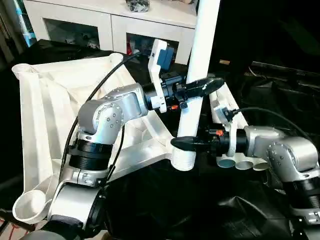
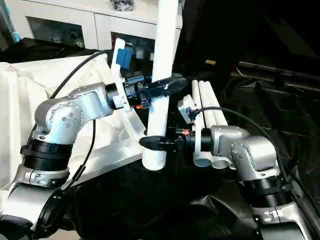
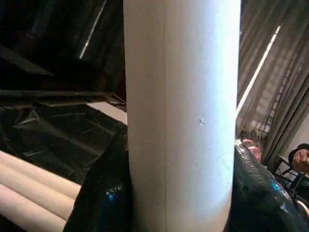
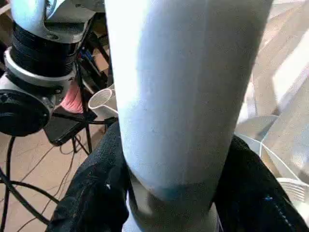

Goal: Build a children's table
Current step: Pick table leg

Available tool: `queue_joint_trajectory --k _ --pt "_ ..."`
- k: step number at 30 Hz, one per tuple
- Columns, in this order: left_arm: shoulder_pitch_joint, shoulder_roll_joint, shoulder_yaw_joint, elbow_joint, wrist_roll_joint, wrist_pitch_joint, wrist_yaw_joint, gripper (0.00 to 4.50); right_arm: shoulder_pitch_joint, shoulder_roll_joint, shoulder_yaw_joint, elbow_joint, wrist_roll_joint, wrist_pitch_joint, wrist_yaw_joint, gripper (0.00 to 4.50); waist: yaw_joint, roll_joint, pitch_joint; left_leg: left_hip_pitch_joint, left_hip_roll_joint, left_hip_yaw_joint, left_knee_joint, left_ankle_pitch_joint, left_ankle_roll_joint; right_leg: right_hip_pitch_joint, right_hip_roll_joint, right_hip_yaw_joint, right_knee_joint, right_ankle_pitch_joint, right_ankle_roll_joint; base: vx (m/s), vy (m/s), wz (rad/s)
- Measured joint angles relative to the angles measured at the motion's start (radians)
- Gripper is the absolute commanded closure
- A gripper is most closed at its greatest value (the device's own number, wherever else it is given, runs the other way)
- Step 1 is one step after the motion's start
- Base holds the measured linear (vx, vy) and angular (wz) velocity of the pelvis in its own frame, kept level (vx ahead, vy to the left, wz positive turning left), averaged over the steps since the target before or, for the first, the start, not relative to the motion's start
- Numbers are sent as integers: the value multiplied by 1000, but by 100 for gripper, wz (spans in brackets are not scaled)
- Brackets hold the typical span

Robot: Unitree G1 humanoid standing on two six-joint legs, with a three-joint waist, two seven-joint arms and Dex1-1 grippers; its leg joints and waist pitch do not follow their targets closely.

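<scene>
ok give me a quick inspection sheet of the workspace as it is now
surface: black sheeting under the work
job's things: tabletop underside up; one leg upright at its near corner; three spare legs side by side on the sheeting
clutter: nothing seen
grippers: left gripper shut on the leg higher up; right gripper around its lower end
cables: black cable along the left arm, another at the right wrist
surroundings: white cabinet behind
</scene>
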Motion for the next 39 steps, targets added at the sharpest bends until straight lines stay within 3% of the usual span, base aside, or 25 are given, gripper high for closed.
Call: queue_joint_trajectory --k 3,5,9,13,17,23,25,29,32,35,39 --pt "0 2 0 0 17 -15 5 186 1 21 -1 3 -7 -15 -26 259 -1 4 0 1 0 0 0 0 0 0 0 0 1 0 0 0 0 0" --pt "0 0 7 -5 22 -60 14 159 3 78 -13 23 -18 -48 -78 260 -4 8 1 1 0 0 0 0 -1 0 0 0 1 0 0 0 0 0" --pt "8 -17 16 -11 69 -162 62 150 3 137 -38 47 -25 -85 -155 260 -2 14 4 1 0 0 0 1 -1 0 0 0 2 0 0 0 0 0" --pt "67 -27 64 -38 98 -229 131 150 0 208 -77 82 -42 -146 -268 260 -4 31 7 1 -1 0 1 0 0 1 -1 0 1 0 -1 0 0 0" --pt "151 39 60 -72 106 -235 90 150 -2 243 -121 107 -70 -203 -357 260 -8 51 7 1 0 0 0 0 -1 0 -1 0 1 0 0 0 0 0" --pt "223 188 -49 -84 311 -356 82 150 -21 277 -159 206 -162 -309 -532 260 -19 56 8 1 0 0 -1 1 -3 0 0 0 2 0 0 0 0 0" --pt "259 237 -99 -97 369 -375 76 150 -24 279 -163 207 -179 -318 -568 260 -24 53 8 1 0 0 -2 1 -2 0 0 0 1 0 0 0 0 0" --pt "370 350 -211 -160 435 -353 23 150 -19 260 -168 186 -202 -323 -586 260 -27 52 8 -2 0 0 -2 1 -2 -4 0 1 1 0 0 0 0 0" --pt "444 384 -268 -199 459 -319 -1 150 8 241 -161 166 -234 -355 -593 260 -25 53 8 -9 0 0 -1 2 -2 -10 0 0 3 0 0 0 0 0" --pt "478 366 -278 -214 464 -282 19 150 27 246 -162 156 -240 -341 -614 261 -21 62 10 -11 -1 0 1 2 -1 -13 0 1 6 1 0 0 0 0" --pt "455 344 -277 -243 483 -270 62 150 25 207 -156 151 -245 -340 -600 261 -22 82 9 -10 -1 0 2 4 -1 -11 -1 2 6 4 -1 0 0 0"
